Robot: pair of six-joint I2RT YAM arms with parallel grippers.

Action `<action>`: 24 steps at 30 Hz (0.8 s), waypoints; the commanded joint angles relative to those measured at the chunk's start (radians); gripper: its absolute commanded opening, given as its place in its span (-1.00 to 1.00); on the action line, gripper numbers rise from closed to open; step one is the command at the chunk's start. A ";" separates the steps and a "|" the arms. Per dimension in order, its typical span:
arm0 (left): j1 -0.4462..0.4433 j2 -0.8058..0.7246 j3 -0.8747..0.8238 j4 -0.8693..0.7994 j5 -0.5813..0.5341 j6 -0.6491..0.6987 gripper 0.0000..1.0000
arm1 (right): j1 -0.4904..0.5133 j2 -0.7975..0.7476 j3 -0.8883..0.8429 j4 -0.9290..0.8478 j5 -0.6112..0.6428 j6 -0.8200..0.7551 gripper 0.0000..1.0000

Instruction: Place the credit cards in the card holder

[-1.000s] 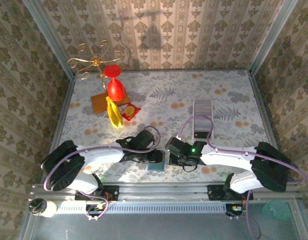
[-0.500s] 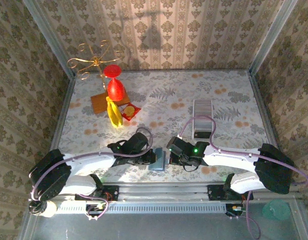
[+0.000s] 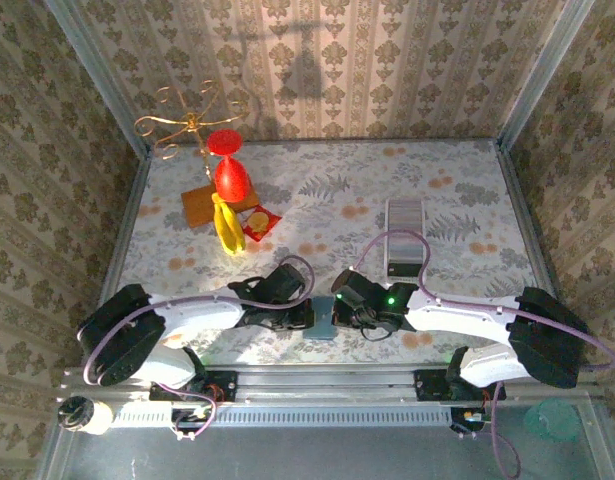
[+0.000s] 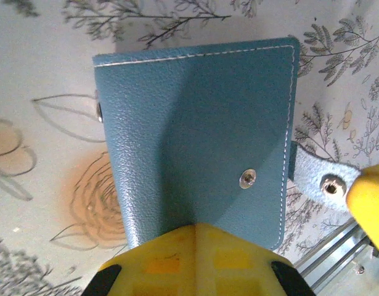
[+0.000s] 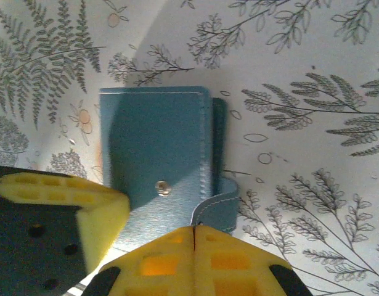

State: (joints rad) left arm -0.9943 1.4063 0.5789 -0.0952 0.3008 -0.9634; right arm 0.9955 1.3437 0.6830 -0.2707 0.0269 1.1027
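On table (image 3: 317, 215), card holder (image 3: 321, 318), strap (image 4: 315, 176) unsnapped

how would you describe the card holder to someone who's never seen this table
Start at the near edge of the floral table, in the gap where the left arm and right arm meet. The card holder lies flat there: small, teal-blue, white-stitched, with a metal snap and a strap tab, unlike the pale grey rectangular stack farther back.

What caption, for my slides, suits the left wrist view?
Left gripper shut on the edge of a teal stitched-leather card holder, strap unfastened.
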 commanded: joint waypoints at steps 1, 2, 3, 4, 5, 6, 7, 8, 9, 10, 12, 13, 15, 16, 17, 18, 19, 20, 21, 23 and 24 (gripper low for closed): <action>-0.009 0.033 -0.002 -0.013 0.005 0.028 -1.00 | -0.006 0.028 0.005 0.042 -0.031 -0.004 -1.00; -0.009 0.031 -0.007 -0.019 0.002 0.028 -1.00 | -0.008 0.037 0.010 0.049 -0.037 -0.004 -1.00; -0.008 0.024 -0.013 -0.023 0.000 0.028 -1.00 | -0.008 0.041 0.017 0.054 -0.043 -0.007 -1.00; -0.008 0.017 -0.021 -0.024 -0.003 0.028 -1.00 | -0.008 0.068 0.025 0.054 -0.049 -0.010 -1.00; -0.009 0.012 -0.027 -0.027 -0.007 0.027 -1.00 | -0.009 0.082 0.035 0.049 -0.053 -0.012 -1.00; -0.009 0.002 -0.034 -0.028 -0.011 0.024 -1.00 | -0.009 0.096 0.046 0.040 -0.055 -0.016 -1.00; -0.009 -0.005 -0.039 -0.028 -0.014 0.022 -1.00 | -0.011 0.109 0.055 0.030 -0.057 -0.019 -1.00; -0.008 -0.010 -0.042 -0.028 -0.017 0.020 -1.00 | -0.012 0.121 0.062 0.022 -0.058 -0.018 -1.00; -0.008 -0.013 -0.044 -0.027 -0.017 0.021 -1.00 | -0.013 0.130 0.065 0.022 -0.058 -0.018 -1.00; -0.009 -0.013 -0.044 -0.029 -0.017 0.022 -1.00 | -0.016 0.137 0.066 0.022 -0.059 -0.014 -1.00; -0.009 -0.014 -0.043 -0.030 -0.019 0.022 -1.00 | -0.021 0.144 0.062 0.039 -0.061 -0.006 -1.00; -0.008 -0.014 -0.042 -0.030 -0.019 0.022 -1.00 | -0.024 0.146 0.062 0.043 -0.061 -0.002 -1.00; -0.007 -0.014 -0.042 -0.030 -0.019 0.022 -1.00 | -0.028 0.142 0.058 0.054 -0.061 0.003 -1.00; -0.007 -0.013 -0.042 -0.032 -0.019 0.022 -1.00 | -0.029 0.138 0.054 0.064 -0.061 0.003 -1.00; -0.007 -0.013 -0.042 -0.032 -0.017 0.022 -1.00 | -0.031 0.134 0.050 0.074 -0.061 0.006 -1.00; -0.009 -0.013 -0.041 -0.032 -0.017 0.022 -1.00 | -0.032 0.131 0.045 0.088 -0.062 0.009 -1.00; -0.007 -0.012 -0.041 -0.032 -0.017 0.022 -1.00 | -0.032 0.128 0.041 0.098 -0.063 0.013 -1.00; -0.007 -0.010 -0.040 -0.032 -0.017 0.023 -1.00 | -0.034 0.128 0.040 0.104 -0.062 0.014 -1.00; -0.008 -0.010 -0.039 -0.034 -0.017 0.023 -1.00 | -0.035 0.128 0.038 0.107 -0.064 0.014 -1.00; -0.008 -0.009 -0.037 -0.035 -0.017 0.025 -1.00 | -0.035 0.132 0.037 0.113 -0.067 0.015 -1.00; -0.008 -0.009 -0.036 -0.035 -0.017 0.025 -1.00 | -0.035 0.134 0.036 0.120 -0.072 0.015 -1.00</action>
State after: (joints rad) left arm -0.9943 1.3960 0.5632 -0.0738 0.3027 -0.9604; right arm 0.9649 1.4719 0.7307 -0.1810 -0.0349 1.1038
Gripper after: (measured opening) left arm 0.047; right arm 0.039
